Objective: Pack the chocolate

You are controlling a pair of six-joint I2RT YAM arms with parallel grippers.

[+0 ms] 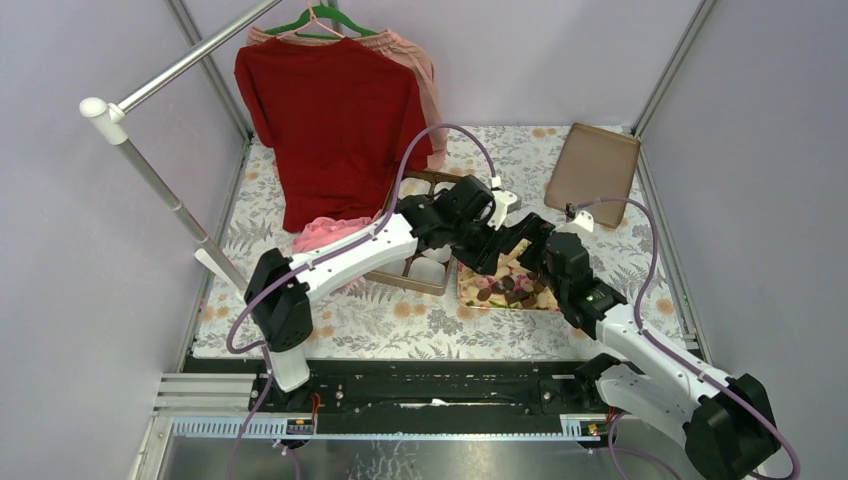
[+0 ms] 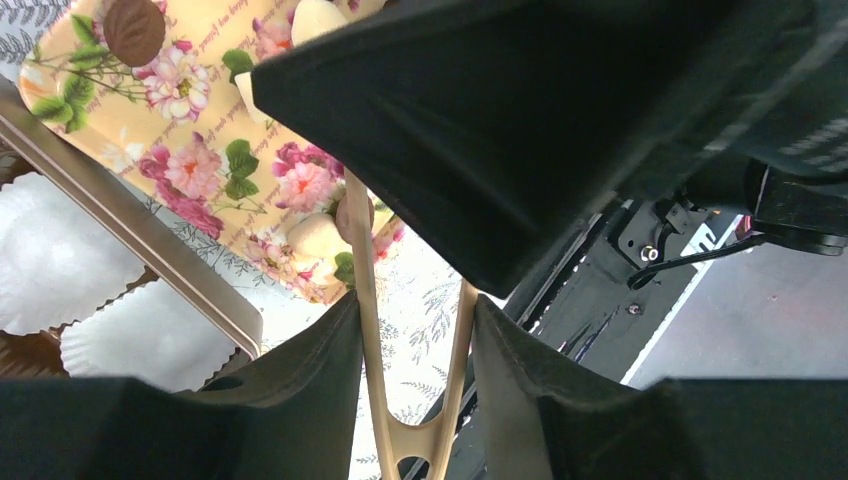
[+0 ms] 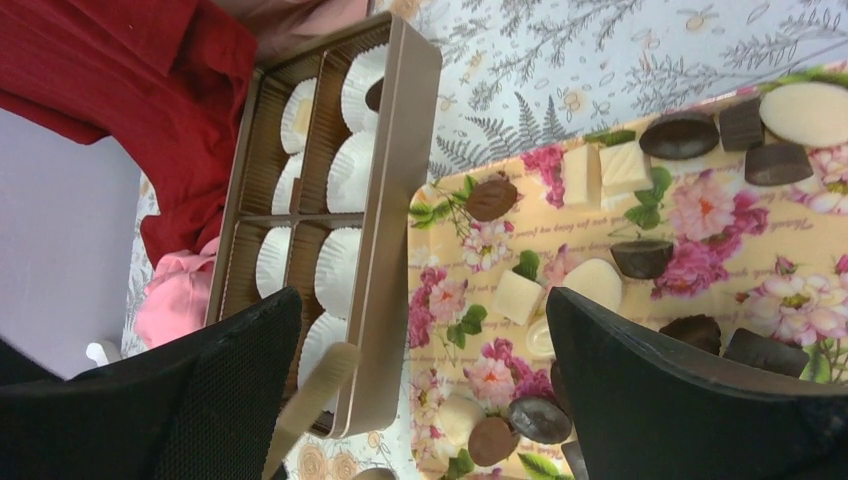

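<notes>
Several chocolate pieces (image 3: 680,135), dark brown and cream, lie on the flower-patterned tray (image 3: 700,230), which also shows in the top view (image 1: 470,295). A gold box (image 3: 395,200) of white paper cups (image 3: 352,170) stands to its left; one cup holds a brown piece (image 3: 373,95). My left gripper (image 2: 415,310) is shut on tan tongs (image 2: 362,300), which point at the tray's near corner by a cream piece (image 2: 315,237). The tongs' tips are partly hidden behind my right gripper (image 2: 520,130). My right gripper (image 3: 420,310) is open and empty above the tray's edge next to the box.
A red shirt (image 1: 335,120) hangs on a hanger from a metal rail (image 1: 150,170) at back left, with pink cloth (image 1: 325,235) below it beside the box. A flat brown lid (image 1: 592,165) lies at back right. The two grippers (image 1: 510,250) are close together over the tray.
</notes>
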